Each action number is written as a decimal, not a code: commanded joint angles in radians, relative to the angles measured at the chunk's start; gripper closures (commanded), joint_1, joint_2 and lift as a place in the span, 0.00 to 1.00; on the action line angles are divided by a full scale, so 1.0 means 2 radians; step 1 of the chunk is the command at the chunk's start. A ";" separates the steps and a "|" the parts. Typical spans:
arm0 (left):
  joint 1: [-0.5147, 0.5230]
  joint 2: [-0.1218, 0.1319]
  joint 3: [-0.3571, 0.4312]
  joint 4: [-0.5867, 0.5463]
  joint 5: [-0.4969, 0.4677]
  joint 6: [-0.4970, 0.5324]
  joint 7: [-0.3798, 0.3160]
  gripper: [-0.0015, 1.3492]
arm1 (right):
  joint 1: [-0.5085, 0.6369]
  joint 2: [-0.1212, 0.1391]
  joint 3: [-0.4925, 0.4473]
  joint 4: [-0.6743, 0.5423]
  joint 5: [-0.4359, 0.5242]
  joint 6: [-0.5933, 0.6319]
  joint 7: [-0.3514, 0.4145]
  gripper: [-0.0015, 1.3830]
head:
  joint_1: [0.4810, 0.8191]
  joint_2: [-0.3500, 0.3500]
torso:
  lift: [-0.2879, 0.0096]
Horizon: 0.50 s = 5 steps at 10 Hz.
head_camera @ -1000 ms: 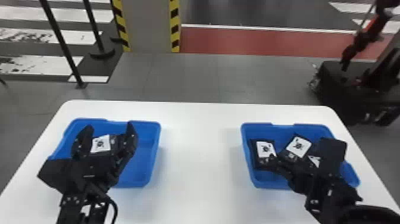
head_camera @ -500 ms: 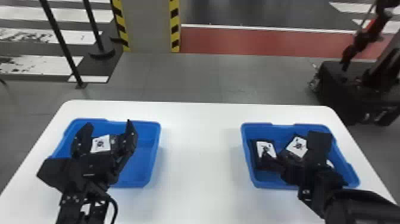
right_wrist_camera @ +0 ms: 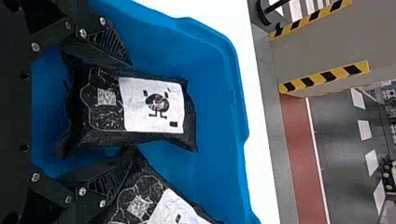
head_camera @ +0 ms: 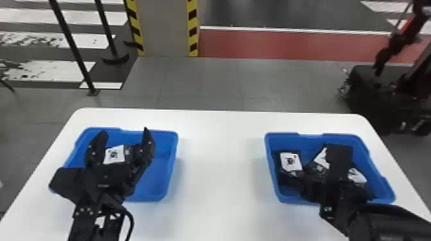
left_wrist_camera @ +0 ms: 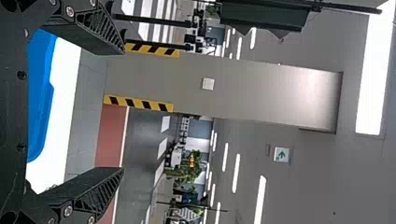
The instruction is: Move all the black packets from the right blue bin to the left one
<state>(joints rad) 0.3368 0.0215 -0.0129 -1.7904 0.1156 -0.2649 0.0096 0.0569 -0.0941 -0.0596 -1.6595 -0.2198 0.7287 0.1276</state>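
Head view: the left hand (head_camera: 124,131) is above the left bin (head_camera: 157,173), a packet (head_camera: 114,155) inside; the right hand (head_camera: 336,182) is above the right bin (head_camera: 362,149), three packets (head_camera: 321,158) inside. Left wrist view: fingers (left_wrist_camera: 88,191) spread wide, empty. Right wrist view: fingers (right_wrist_camera: 109,44) open around the leftmost packet (right_wrist_camera: 154,107), not gripping.

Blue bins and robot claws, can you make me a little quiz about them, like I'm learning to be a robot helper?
1. True or false: the robot's left black claw is open.

2. Pick one: a black, pillow-shaped packet lies between the fingers of the robot's right black claw. What colour is its big label?
A) red
B) white
C) green

3. Fill in the missing word: the right blue plastic bin stands on a smooth ____ table.

Key: 1. True; 2. B; 3. white
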 commanded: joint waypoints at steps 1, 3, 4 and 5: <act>0.001 0.000 0.000 0.000 0.001 0.001 0.000 0.11 | 0.002 0.005 0.002 -0.003 0.003 0.007 0.000 0.41 | 0.63 0.50 | 0.60; 0.000 0.000 0.000 0.000 0.001 0.002 0.000 0.11 | 0.011 0.008 0.001 -0.018 -0.001 0.003 -0.001 0.81 | 0.63 0.51 | 0.60; 0.001 0.000 0.000 0.000 0.001 0.002 0.000 0.11 | 0.017 0.008 0.001 -0.027 -0.003 -0.002 -0.001 0.82 | 0.63 0.51 | 0.60; 0.001 0.000 0.000 0.000 0.002 0.004 0.000 0.11 | 0.023 0.008 0.001 -0.038 -0.005 -0.004 -0.001 0.82 | 0.63 0.51 | 0.60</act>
<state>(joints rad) 0.3384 0.0214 -0.0126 -1.7904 0.1189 -0.2591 0.0092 0.0961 -0.0782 -0.0582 -1.7248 -0.2278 0.7235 0.1257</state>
